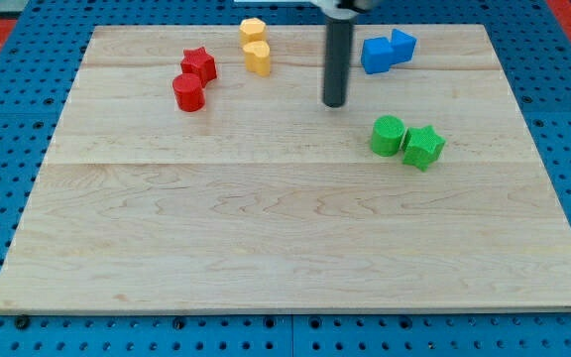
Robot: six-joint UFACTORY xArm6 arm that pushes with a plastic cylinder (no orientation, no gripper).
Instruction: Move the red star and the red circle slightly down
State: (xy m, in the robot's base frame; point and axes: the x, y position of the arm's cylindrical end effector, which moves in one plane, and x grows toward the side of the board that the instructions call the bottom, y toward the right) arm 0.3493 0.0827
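Observation:
The red star (199, 64) sits near the board's top left, touching the red circle (188, 92) just below and left of it. My tip (334, 103) rests on the board well to the right of both red blocks, about a quarter of the board's width away and at about the red circle's height. It touches no block.
Two yellow blocks (256, 45) stand together at the top, between the red blocks and my rod. Two blue blocks (386, 51) lie to the rod's upper right. A green circle (387, 136) and a green star (423, 147) lie to its lower right. The wooden board (285, 248) lies on a blue pegboard.

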